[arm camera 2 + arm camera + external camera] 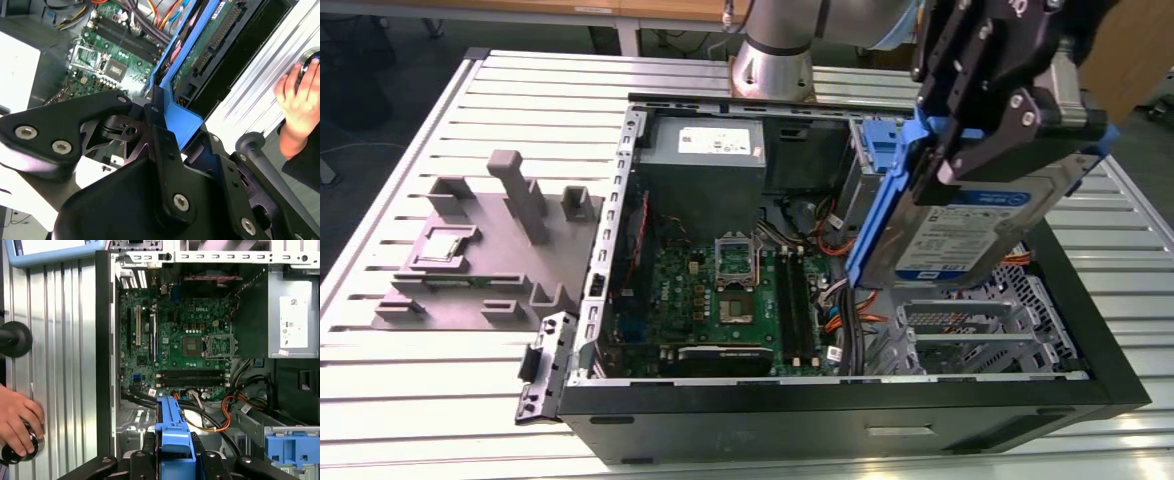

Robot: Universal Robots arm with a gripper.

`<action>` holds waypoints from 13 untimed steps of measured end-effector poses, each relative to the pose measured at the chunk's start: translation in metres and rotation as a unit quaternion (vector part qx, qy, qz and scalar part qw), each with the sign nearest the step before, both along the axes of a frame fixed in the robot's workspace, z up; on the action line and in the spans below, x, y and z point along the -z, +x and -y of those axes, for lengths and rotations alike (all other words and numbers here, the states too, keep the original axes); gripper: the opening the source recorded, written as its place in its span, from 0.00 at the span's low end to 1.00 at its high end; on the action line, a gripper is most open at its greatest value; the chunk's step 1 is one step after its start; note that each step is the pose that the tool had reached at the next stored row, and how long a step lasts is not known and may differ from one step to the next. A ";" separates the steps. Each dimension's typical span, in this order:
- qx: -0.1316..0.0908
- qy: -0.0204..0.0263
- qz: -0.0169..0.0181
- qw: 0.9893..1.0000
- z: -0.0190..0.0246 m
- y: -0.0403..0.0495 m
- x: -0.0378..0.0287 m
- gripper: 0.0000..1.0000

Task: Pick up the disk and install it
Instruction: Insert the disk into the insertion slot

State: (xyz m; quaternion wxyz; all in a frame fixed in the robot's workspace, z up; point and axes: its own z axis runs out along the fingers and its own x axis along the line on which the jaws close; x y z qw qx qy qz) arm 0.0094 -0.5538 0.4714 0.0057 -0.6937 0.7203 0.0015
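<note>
We are overlooking the computer case [854, 425] in the exterior view; both wrist views are facing its motherboard [190, 340] past the gripper [175, 462].

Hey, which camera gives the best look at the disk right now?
The exterior view: the disk hangs tilted above the open computer case, label face and blue rails visible, clamped by the gripper. The second wrist view shows its circuit-board underside; the first wrist view shows its blue rail edge-on.
</note>
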 end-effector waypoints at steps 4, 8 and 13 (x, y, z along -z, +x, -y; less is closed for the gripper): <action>0.000 0.000 0.000 1.000 0.0014 0.0124 0.0011 0.37; 0.000 0.000 0.000 1.000 0.0036 0.0216 0.0034 0.37; 0.000 0.000 0.000 1.000 0.0082 0.0303 0.0087 0.37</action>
